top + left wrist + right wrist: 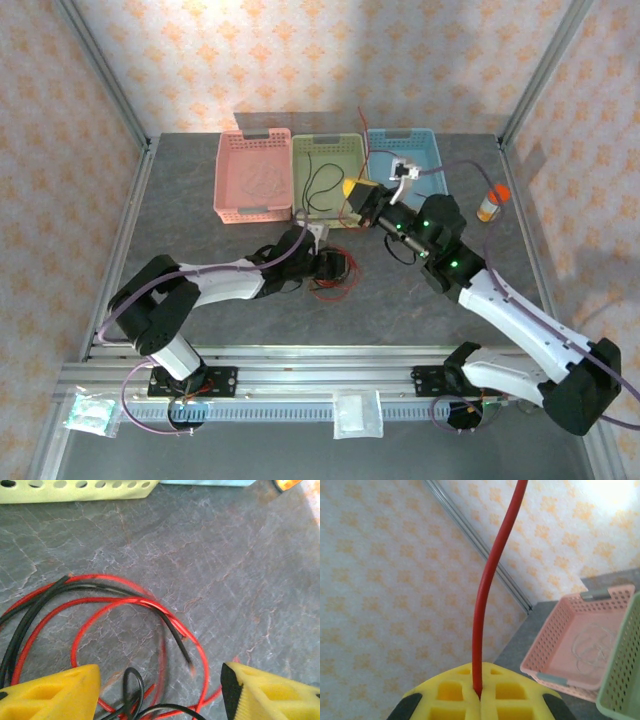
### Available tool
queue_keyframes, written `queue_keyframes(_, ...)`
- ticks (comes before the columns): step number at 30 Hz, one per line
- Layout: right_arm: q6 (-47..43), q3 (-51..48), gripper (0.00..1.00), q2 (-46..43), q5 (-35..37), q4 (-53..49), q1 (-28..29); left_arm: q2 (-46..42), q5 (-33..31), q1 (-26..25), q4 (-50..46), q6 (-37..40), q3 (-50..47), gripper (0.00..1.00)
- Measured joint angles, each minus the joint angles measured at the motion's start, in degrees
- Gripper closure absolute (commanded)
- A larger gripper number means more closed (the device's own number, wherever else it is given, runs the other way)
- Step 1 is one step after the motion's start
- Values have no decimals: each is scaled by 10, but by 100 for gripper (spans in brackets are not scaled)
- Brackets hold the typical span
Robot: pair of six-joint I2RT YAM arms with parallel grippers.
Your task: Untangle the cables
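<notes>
Right gripper [479, 694] yellow fingers clamped together on red cable [492, 580], strand held upright, likely to draw it free; left gripper [160, 692] jaws apart, hovering low over red-black tangle [100, 602] on table [240, 555], seemingly ready to pin rest

Cannot trace red cable [486, 590] past the right wrist view's top edge. Cannot follow cables [120, 600] beyond the left wrist view's left and bottom edges; blurred mid-loop. From above, partly under left arm [225, 283].
</notes>
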Motion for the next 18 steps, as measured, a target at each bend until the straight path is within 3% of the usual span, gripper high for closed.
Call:
queue_keyframes(6,-32,75,100,-21,24,-74,0,33,-32,-22,-17,5,10,34)
queue_keyframes(13,-52,154,100,-5,181,-217,-6,19,-53,-26,-17,5,-9,34)
queue_keyframes(18,-50,212,100,65,260,-303,-56,-51,-72,-26,-26,5,-20,34)
